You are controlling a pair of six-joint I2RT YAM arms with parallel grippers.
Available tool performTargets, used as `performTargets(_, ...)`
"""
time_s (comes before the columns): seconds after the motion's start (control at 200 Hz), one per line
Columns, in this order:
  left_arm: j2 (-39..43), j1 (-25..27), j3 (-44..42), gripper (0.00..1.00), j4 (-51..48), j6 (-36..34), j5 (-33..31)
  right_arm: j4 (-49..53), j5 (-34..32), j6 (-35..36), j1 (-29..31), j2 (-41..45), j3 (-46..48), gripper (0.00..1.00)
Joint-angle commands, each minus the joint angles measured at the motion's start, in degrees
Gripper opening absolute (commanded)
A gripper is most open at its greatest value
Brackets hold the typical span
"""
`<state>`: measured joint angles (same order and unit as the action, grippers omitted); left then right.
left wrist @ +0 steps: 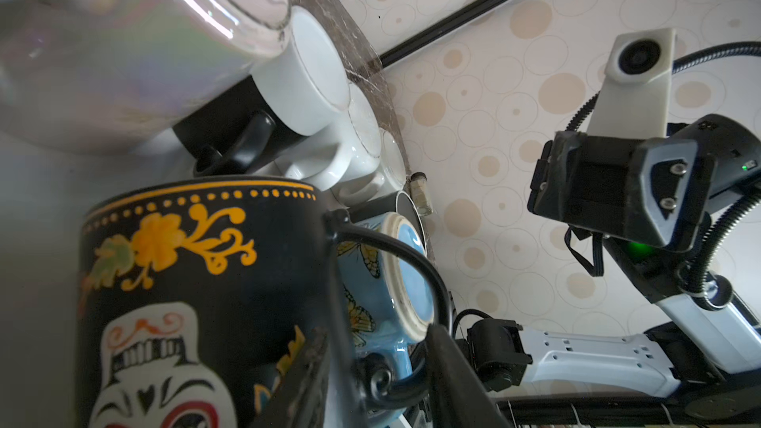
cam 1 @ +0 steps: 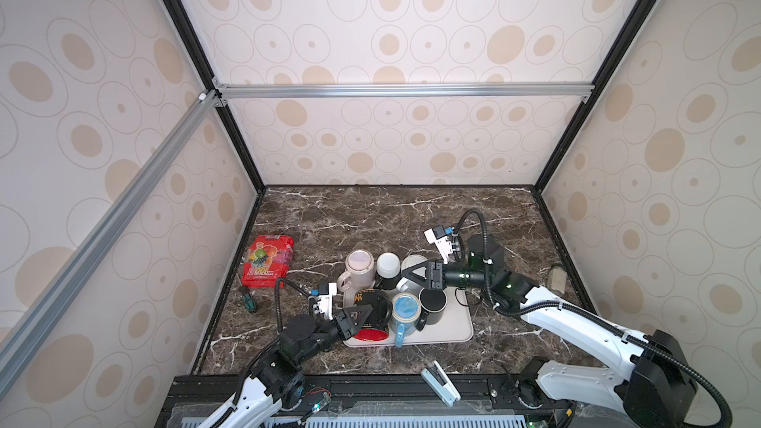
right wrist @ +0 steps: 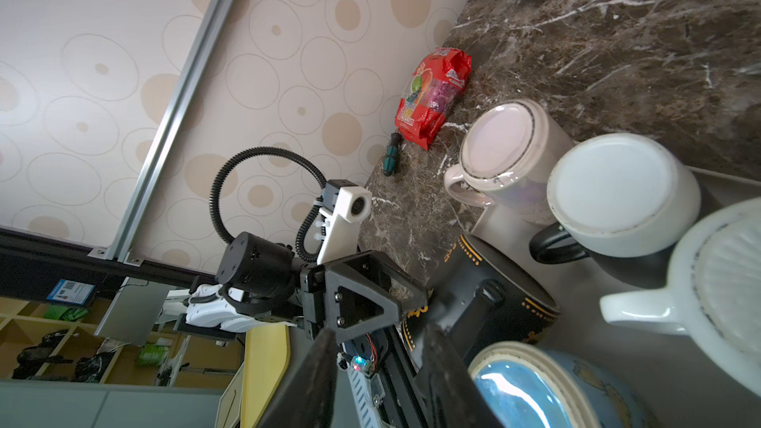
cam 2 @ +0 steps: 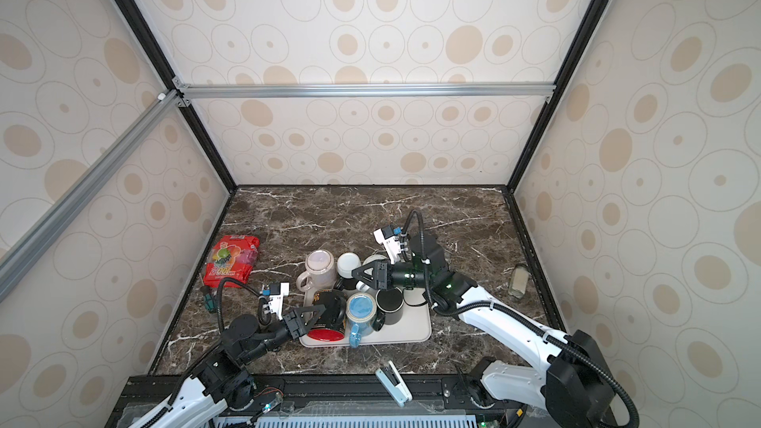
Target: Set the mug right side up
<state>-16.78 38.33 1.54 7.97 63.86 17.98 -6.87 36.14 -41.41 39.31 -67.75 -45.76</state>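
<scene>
left fingers (cam 1: 362, 317) | parted beside the skull mug, short of its handle (left wrist: 387, 265), no grasp | skull mug (cam 1: 372, 314) tipped, red mouth frontward, on tray (cam 1: 457, 329) | right fingers (cam 1: 407, 273) parted, empty above mugs

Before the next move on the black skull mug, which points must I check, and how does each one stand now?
1. Black mug right side up: not ok, it is tipped over, red mouth toward the front.
2. Left gripper astride its handle: not ok, it is beside the mug, short of the handle.
3. Firm hold on the handle: not ok, there is none.
4. Right gripper empty, fingers apart: ok.
5. Room beside the blue mug: not ok, the two are very close.
</scene>
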Motion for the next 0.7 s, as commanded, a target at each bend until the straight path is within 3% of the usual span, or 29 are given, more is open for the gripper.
performTargets(0.0,-1.7,0.0,5.7,0.45,-10.0,-4.6,-4.9,11.7,-3.4,3.2,0.4,-0.7,-5.3,0.37)
performTargets(0.205,-11.5,0.0,19.8,0.58,-21.8,-11.9,-13.1,29.2,-11.3,4.4,3.0,-2.4,-11.1,0.38)
performTargets(0.395,-19.9,-0.1,27.0,0.63,-22.7,-14.4,-14.2,33.8,-14.0,5.2,7.3,-7.1,-14.3,0.39)
performTargets(0.695,-18.3,-0.5,30.2,0.69,-28.5,-16.4,-17.6,44.2,-13.3,7.0,11.7,-19.4,-25.8,0.41)
